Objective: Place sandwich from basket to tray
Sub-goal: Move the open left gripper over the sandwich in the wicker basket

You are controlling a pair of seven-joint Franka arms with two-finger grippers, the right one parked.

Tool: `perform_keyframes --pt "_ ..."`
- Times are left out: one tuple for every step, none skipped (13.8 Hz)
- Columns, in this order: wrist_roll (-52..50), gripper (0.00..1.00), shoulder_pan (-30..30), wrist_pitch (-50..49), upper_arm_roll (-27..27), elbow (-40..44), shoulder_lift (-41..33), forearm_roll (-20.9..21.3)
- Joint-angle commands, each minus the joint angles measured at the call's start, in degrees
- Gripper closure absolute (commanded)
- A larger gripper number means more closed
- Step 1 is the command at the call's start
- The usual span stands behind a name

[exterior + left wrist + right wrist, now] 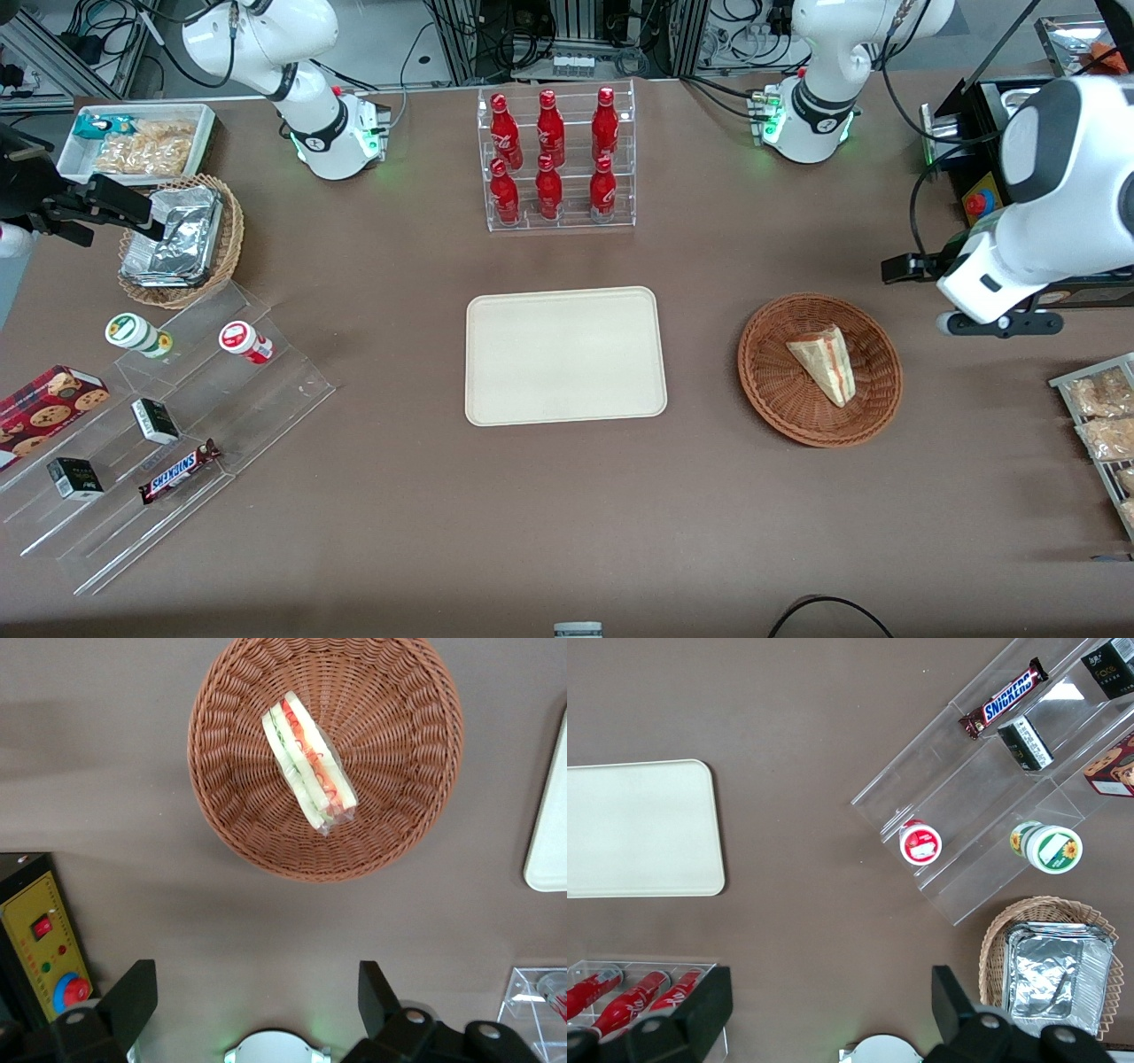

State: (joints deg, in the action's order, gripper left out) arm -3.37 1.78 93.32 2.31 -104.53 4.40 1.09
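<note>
the tray (565, 354) lies bare mid-table, well apart from the basket (771, 377) toward the working arm's end. the sandwich (824, 361) rests on its side in the basket, cut edge toward the wrist camera. the gripper (257, 1005) hangs above the table beside the basket, jaws wide open, holding nothing. risk: closing on the tapered wedge may squeeze it out or crush the bread; a low approach may strike the wicker rim.

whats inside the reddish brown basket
One sandwich lies in the basket, its filling edge showing. What is under the sandwich is hidden. The open gripper hangs clear, not over the basket.
</note>
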Motion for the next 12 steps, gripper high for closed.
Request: perform_keyframes --pt "-0.15 0.00 0.07 5.97 -0.03 -5.32 -0.89 0.23" --pt "-0.15 0.00 0.07 8.52 -0.03 -6.99 -0.63 0.23" --pt "-0.32 0.00 0.07 11.85 -0.03 -9.18 -0.71 0.23" --pt "-1.46 0.00 0.07 14.41 -0.03 -11.20 -0.71 0.23" --pt "-2.60 0.00 0.07 17.48 -0.03 -12.79 -0.62 0.23" --pt "-3.22 0.00 0.07 20.73 -0.03 -14.72 -0.54 0.23" --pt "-4.79 0.00 0.07 23.98 -0.03 -16.65 -0.62 0.23" --pt "-8.20 0.00 0.24 27.84 -0.03 -18.85 -0.62 0.23" --pt "-12.32 0.00 0.42 31.97 0.06 -21.31 -0.54 0.23" --pt "-16.19 0.00 0.68 35.84 0.15 -23.25 -0.45 0.23" --pt "-20.24 0.00 1.73 37.18 0.15 -23.70 0.25 0.23" --pt "-23.58 0.00 1.91 37.54 0.15 -23.62 0.86 0.23"
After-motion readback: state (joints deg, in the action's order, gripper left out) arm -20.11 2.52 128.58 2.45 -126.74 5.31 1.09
